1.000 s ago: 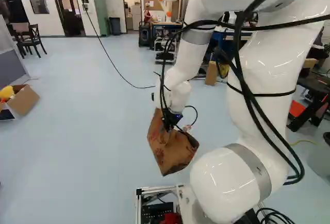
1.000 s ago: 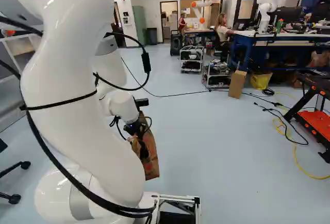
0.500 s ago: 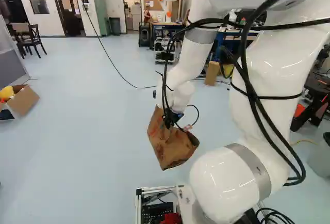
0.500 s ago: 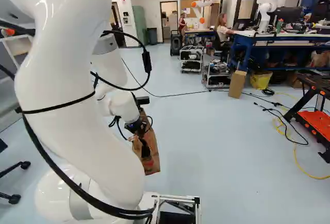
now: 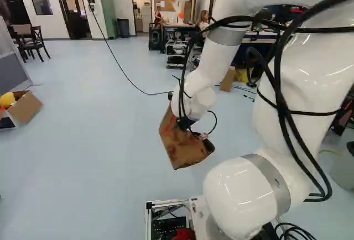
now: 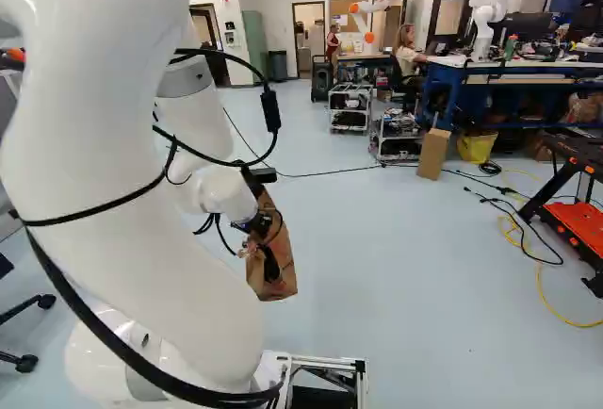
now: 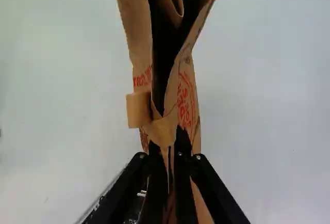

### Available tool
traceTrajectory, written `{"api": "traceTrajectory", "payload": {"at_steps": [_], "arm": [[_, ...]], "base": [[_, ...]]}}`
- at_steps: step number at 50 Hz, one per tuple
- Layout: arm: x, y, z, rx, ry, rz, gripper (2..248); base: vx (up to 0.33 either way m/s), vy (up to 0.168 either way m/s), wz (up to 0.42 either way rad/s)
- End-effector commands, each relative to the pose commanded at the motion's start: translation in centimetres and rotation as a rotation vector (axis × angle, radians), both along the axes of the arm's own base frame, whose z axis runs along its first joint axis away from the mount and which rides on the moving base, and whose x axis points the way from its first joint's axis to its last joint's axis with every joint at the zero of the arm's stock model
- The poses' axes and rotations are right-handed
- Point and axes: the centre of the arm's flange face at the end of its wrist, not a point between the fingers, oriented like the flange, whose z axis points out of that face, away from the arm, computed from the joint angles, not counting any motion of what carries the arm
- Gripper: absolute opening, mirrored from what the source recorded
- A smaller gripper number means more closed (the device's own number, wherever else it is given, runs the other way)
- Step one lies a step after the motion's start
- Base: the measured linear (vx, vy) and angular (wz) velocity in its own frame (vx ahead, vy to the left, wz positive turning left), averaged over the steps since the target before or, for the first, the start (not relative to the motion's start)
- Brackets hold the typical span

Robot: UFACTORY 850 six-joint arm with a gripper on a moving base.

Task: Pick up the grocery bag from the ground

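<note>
Grocery bag (image 5: 180,147), crumpled brown paper

From here I see a smooth, pale blue floor (image 5: 99,140) under the fingers (image 6: 256,225). An open brown box (image 5: 26,107) sits well to their left. Ahead and right of them stand a tall brown box (image 6: 433,153), a yellow bin (image 6: 477,148) and two carts (image 6: 350,109). A black cord (image 6: 325,173) and a yellow cord (image 6: 541,282) lie there too.
</note>
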Motion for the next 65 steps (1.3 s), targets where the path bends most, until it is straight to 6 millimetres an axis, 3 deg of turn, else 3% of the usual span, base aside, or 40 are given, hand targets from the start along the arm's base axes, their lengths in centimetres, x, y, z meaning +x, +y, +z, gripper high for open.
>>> {"api": "traceTrajectory", "payload": {"at_steps": [65], "arm": [[-4.6, -4.4, 5.7, 0.053, -0.587, -0.126, 21]], "base": [[0.000, 0.000, 0.000]]}}
